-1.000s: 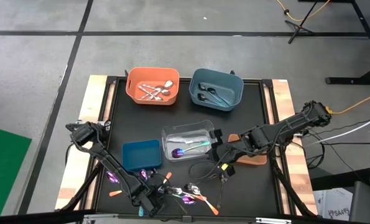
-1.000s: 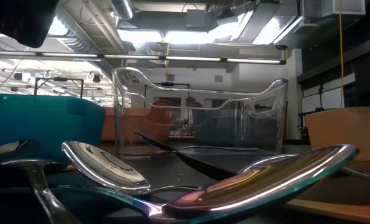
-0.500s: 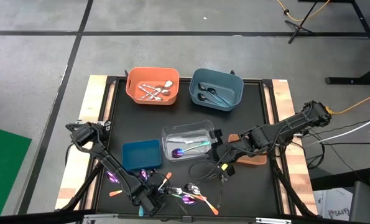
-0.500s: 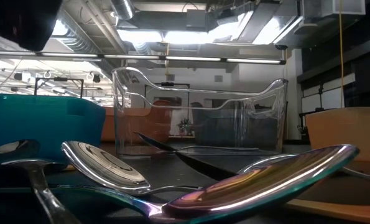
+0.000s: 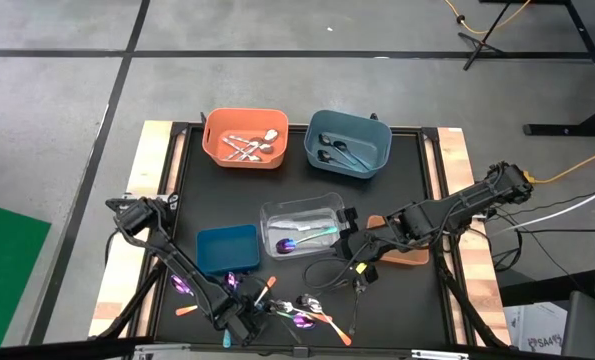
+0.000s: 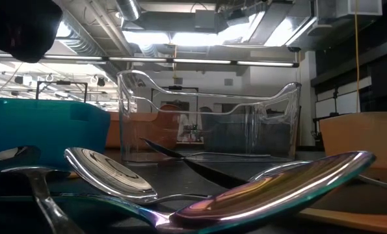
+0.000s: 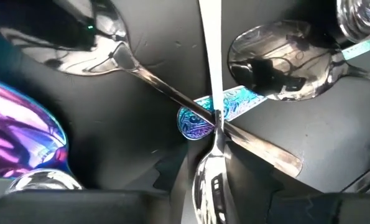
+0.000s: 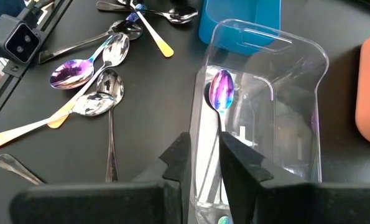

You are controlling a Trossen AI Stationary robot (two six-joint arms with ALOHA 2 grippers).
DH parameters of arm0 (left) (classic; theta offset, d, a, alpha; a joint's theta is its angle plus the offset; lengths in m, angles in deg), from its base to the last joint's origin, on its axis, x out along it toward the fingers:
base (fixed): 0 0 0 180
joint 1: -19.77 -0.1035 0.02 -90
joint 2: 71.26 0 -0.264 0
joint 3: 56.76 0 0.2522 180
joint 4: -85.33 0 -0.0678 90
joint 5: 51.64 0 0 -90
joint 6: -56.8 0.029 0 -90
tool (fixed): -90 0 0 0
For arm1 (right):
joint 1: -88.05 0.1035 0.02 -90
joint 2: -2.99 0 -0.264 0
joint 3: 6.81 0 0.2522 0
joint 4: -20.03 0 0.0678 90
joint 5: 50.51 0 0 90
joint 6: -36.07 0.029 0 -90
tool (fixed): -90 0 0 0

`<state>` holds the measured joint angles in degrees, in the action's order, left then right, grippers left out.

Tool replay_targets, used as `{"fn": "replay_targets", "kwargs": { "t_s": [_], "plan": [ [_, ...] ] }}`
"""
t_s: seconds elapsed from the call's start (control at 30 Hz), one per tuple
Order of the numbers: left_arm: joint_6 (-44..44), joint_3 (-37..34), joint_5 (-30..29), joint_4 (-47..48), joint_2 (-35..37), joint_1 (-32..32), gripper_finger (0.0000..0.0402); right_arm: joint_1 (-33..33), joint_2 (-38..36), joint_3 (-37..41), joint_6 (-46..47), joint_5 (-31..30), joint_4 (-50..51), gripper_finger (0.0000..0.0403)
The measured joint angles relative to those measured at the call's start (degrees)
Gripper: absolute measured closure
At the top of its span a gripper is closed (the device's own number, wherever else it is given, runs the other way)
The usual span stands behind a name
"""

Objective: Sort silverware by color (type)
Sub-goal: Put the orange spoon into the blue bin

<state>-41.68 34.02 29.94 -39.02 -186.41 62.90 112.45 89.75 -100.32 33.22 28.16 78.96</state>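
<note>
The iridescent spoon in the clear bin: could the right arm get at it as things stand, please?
Probably yes. The right gripper sits at the open-topped clear bin's rim, fingers astride its wall, and the iridescent spoon lies uncovered just ahead; the wall may hamper the approach.

Two dark arms are working a black table [image 5: 407, 170] — the left gripper [image 5: 245, 322] reaching into scattered silverware [image 5: 302, 310], the right gripper [image 5: 345, 243] hovering beside a clear bin [image 5: 277, 215].

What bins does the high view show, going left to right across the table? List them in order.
Blue bin → orange bin → clear bin → teal bin → second orange bin.
</note>
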Motion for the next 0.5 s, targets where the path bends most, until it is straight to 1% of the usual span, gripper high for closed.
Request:
{"fn": "replay_targets", "kwargs": {
  "t_s": [0.23, 0.5],
  "plan": [
    [-1.7, 0.0, 0.4, 2.7, 0.0, -0.1, 0.0323, 0.0, 0.0, 0.0, 0.0, 0.0, 0.0, 0.0331],
    [-1.9, 0.0, 0.5, 3.1, 0.0, -0.1, 0.0325, 0.0, 0.0, 0.0, 0.0, 0.0, 0.0, 0.0331]
  ]
}}
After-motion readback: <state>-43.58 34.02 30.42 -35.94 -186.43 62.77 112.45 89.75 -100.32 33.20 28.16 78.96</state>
